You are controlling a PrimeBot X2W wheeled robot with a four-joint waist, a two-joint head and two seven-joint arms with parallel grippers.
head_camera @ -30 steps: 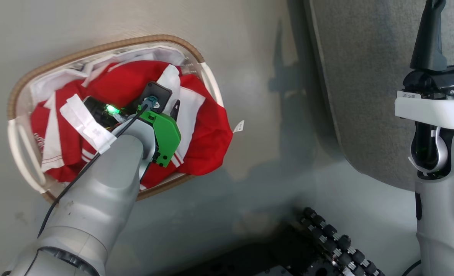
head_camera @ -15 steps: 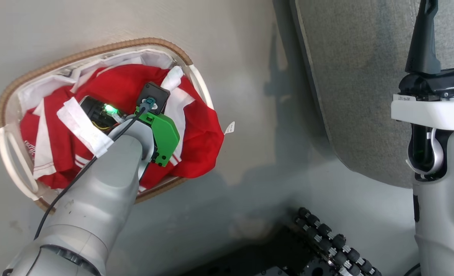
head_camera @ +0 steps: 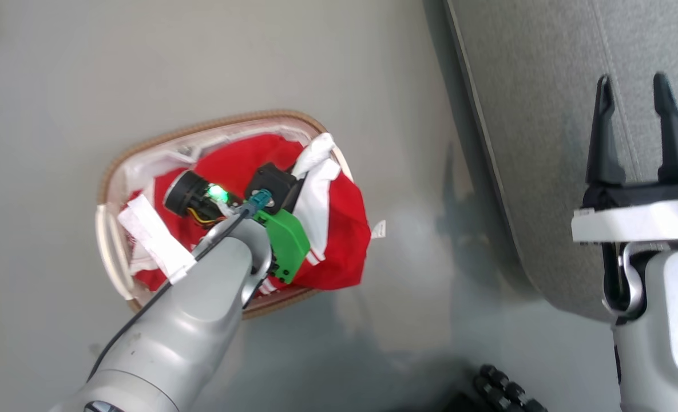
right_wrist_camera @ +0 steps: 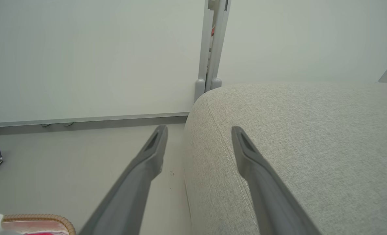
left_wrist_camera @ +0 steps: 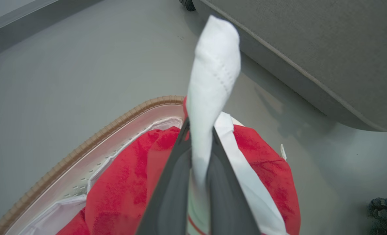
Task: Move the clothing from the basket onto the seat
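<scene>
**Head view.** An oval white laundry basket [head_camera: 201, 129] with a brown woven rim stands on the grey floor [head_camera: 258, 57] at centre left of the frame. Red clothing [head_camera: 339, 246] with white panels fills it and hangs over its right-hand rim. A small white label [head_camera: 377, 229] sticks out at the garment's right edge. The left arm's pale forearm [head_camera: 201, 326] rises from the lower left, and its wrist hardware sits over the basket. The grey upholstered seat [head_camera: 544, 143] occupies the upper right, well apart from the basket. The right tool [head_camera: 631, 86] stands in front of the seat at the right edge, its two dark fingers spread with nothing between them.

**Left wrist view.** The left tool [left_wrist_camera: 199, 130] has its fingers [left_wrist_camera: 177, 182] pressed together on a white panel [left_wrist_camera: 214, 71] of the clothing. The panel sticks up past the fingertips in a bunched peak. Red fabric lies below on either side, inside the basket rim at lower left. Whether any red cloth is also caught in the pinch cannot be made out. The seat's rounded edge crosses the upper right, and dark base wheels [left_wrist_camera: 386, 209] show in the lower right corner.

**Right wrist view.** The spread fingers frame the seat's stitched left edge. The basket rim shows in the lower left corner, and a pale wall [right_wrist_camera: 82, 58] closes the top of the frame.
</scene>
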